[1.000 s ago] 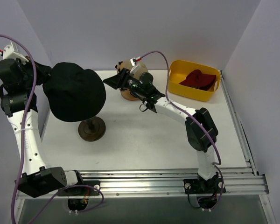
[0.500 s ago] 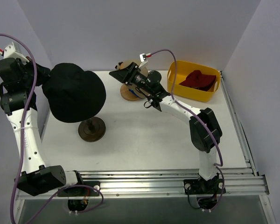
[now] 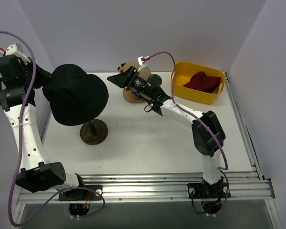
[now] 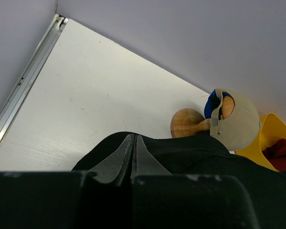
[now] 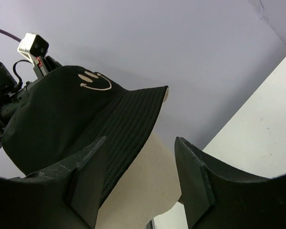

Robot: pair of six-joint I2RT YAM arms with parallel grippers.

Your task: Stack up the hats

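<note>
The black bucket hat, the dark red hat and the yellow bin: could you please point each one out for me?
black bucket hat (image 3: 76,94): top external view, on the middle of its crown.
dark red hat (image 3: 200,80): top external view, on its crumpled fabric inside the bin.
yellow bin (image 3: 196,95): top external view, on its near wall.

Right end effector (image 3: 120,78) rose slightly (left arm shifted too).

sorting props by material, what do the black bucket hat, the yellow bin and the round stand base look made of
Black bucket hat: soft matte fabric, stitched rows on the brim. Yellow bin: probably plastic, smooth, uniform colour. Round stand base: likely turned wood, dark brown, slight sheen.
</note>
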